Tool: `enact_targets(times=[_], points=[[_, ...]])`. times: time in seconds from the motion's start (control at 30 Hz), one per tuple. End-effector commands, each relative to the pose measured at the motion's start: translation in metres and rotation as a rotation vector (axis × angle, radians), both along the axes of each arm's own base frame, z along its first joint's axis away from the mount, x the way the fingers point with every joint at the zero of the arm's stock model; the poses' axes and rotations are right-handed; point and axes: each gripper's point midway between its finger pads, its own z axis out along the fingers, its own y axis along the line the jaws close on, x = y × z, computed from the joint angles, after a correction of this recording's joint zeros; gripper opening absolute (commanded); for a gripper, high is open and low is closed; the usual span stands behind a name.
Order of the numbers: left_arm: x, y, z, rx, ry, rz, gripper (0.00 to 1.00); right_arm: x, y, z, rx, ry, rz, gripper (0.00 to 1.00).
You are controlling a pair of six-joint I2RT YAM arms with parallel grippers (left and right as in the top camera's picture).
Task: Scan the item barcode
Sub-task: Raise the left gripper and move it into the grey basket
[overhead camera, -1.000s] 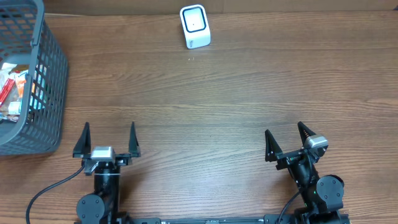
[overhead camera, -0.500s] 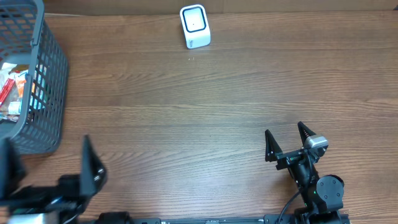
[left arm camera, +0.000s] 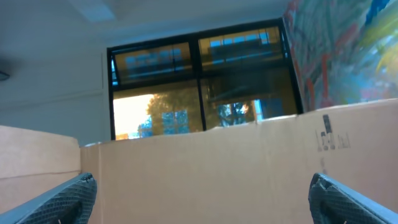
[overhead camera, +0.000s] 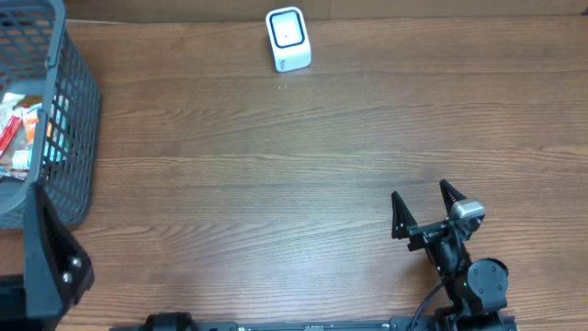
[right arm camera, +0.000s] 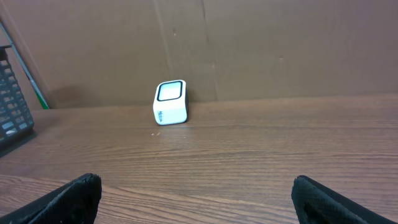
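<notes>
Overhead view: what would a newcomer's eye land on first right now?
The left gripper looms dark and close at the bottom-left corner, jaws open, its wrist camera facing a cardboard wall and a window, not the table. Next comes the small white scanner at the far edge, then the grey basket of packets at the left; the right gripper sits open and empty bottom right.

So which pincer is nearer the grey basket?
Left. The left pincer is on the basket's side, high above the table; the right pincer is far over on the other side.
</notes>
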Motion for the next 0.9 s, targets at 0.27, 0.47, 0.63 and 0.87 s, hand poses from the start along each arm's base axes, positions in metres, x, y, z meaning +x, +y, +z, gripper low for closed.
enact_targets(times=[0.27, 0.47, 0.63, 0.87], points=[[0.017, 0.006, -0.009, 0.011, 0.062, 0.048, 1.0, 0.001, -0.001, -0.003, 0.003, 0.002, -0.007, 1.0], [0.026, 0.038, -0.029, -0.083, 0.15, 0.204, 0.98, 0.001, -0.001, -0.003, 0.003, 0.002, -0.007, 1.0], [0.031, 0.08, -0.046, -0.206, 0.211, 0.438, 0.94, 0.001, -0.001, -0.003, 0.003, 0.002, -0.007, 1.0], [0.075, 0.105, -0.07, -0.237, 0.345, 0.604, 1.0, 0.001, -0.001, -0.003, 0.004, 0.002, -0.007, 1.0]])
